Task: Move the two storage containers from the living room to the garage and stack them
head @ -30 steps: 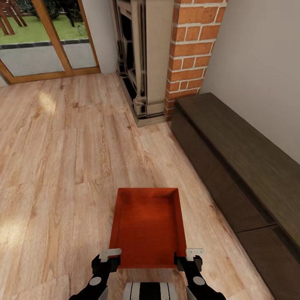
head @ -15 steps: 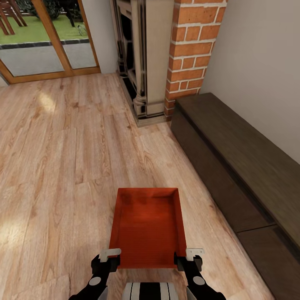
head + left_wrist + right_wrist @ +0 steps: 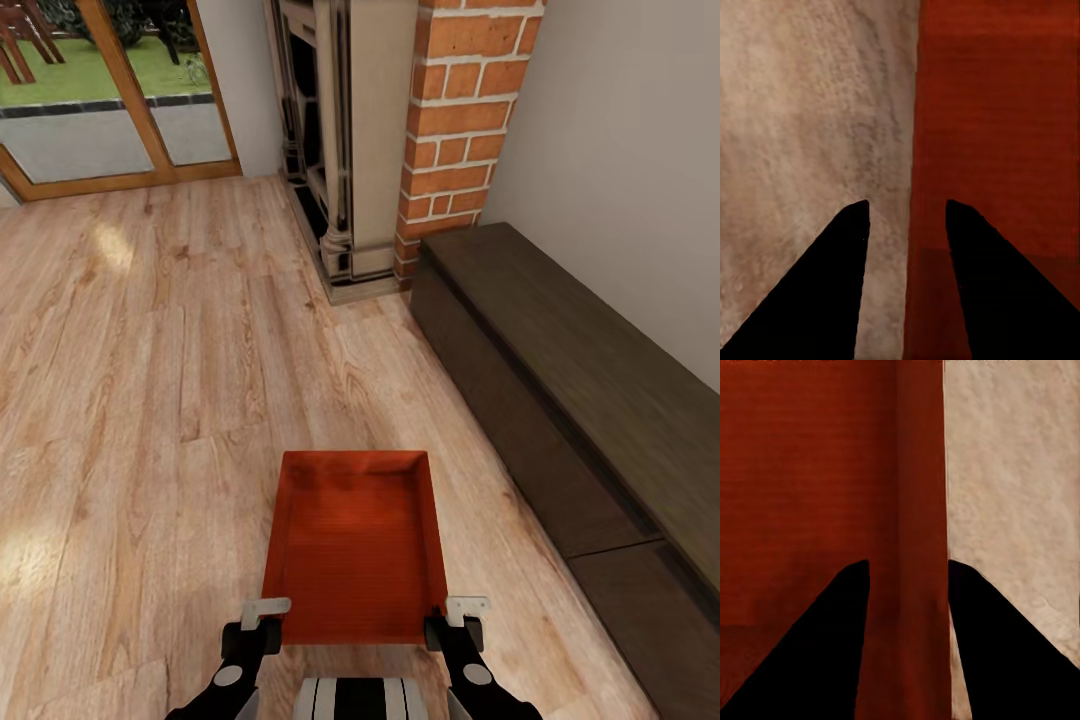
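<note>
Left hand (image 3: 265, 622) and right hand (image 3: 452, 620) spread, each straddling a wall of storage container (image 3: 355, 545), gripping nothing.

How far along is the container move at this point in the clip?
Early. Nothing looks delivered: one red container sits on the wood floor beside the brick fireplace, so this is the living room, not the garage. In hand: the left gripper and right gripper straddle its near corners, jaws open around the side walls, not clamped. Left: grasp, carry it out, fetch the second, stack.
</note>
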### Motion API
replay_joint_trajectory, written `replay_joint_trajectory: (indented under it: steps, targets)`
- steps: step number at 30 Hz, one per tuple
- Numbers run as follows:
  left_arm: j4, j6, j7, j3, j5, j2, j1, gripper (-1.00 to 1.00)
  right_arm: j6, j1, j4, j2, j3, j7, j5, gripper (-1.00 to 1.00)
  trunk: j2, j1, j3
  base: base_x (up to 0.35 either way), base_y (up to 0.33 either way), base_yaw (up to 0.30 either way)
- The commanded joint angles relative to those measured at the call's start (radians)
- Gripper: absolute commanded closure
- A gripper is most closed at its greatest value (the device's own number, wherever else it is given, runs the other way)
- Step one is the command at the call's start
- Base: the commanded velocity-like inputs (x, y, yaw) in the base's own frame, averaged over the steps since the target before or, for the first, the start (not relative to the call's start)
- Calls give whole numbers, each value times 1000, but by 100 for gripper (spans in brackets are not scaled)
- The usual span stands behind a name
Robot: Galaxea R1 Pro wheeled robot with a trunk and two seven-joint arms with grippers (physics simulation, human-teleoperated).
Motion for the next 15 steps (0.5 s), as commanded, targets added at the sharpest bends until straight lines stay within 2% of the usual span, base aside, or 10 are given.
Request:
replay_joint_trajectory:
  steps: [1,15]
  targets:
    - [1,-3,9,-5,4,1,-1,100,-1,0,1,0,8,-9,-1,100,0,0,-1,0,0,0]
    - [0,-3,7,-7,4,-3,-1,100,-2,-1,4,0,8,-8,-1,100,0,0,-1,0,0,0]
